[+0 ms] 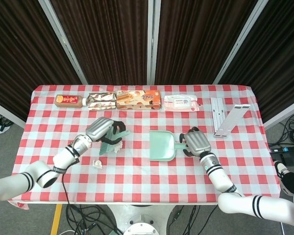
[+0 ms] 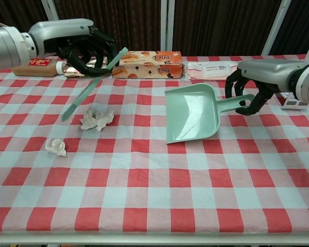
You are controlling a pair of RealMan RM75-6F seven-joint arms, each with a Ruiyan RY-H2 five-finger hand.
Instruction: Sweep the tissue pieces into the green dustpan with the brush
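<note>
Left hand (image 2: 85,49) grips the brush (image 2: 90,87), lifted off the table just left of a crumpled tissue clump (image 2: 97,119) mid-tabletop. A second tissue piece (image 2: 55,146) lies nearer the front-left edge, well apart. Right hand (image 2: 249,95) wraps the handle of the green dustpan (image 2: 191,114), mouth facing left.

Risks: the wide gap to the pan may scatter the clump; a lifted pan lip lets tissue slide under; the stray piece gets missed.
</note>
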